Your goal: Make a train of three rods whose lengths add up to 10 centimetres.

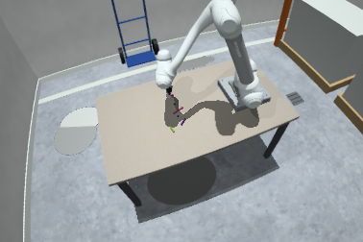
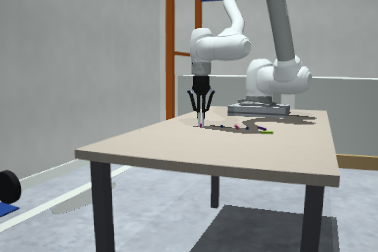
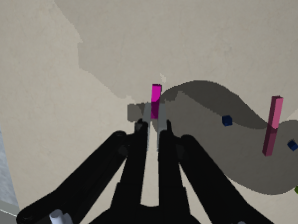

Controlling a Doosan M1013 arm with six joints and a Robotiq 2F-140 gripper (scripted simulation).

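Observation:
My gripper [image 1: 169, 93] [image 2: 200, 122] [image 3: 154, 112] points straight down at the table [image 1: 134, 137] [image 2: 210, 153], near its far side. Its fingers are shut on a short magenta rod [image 3: 156, 99] [image 2: 200, 125], which reaches out past the fingertips and rests at table height. A shadow lies right beside the magenta rod, to the left in the wrist view. A pink rod [image 1: 178, 110] [image 2: 236, 126] [image 3: 273, 125] lies apart to the right. One small blue rod lies between them, another beyond the pink one. A purple rod [image 1: 182, 122] [image 2: 261, 128] and a lime rod [image 1: 172, 129] [image 2: 266, 132] lie further off.
The arm's base plate [image 1: 240, 95] [image 2: 257, 109] is bolted to the table's far right part. A blue hand truck [image 1: 133, 27], an orange rack [image 1: 293, 3] and a grey box [image 1: 326, 32] stand on the floor beyond the table.

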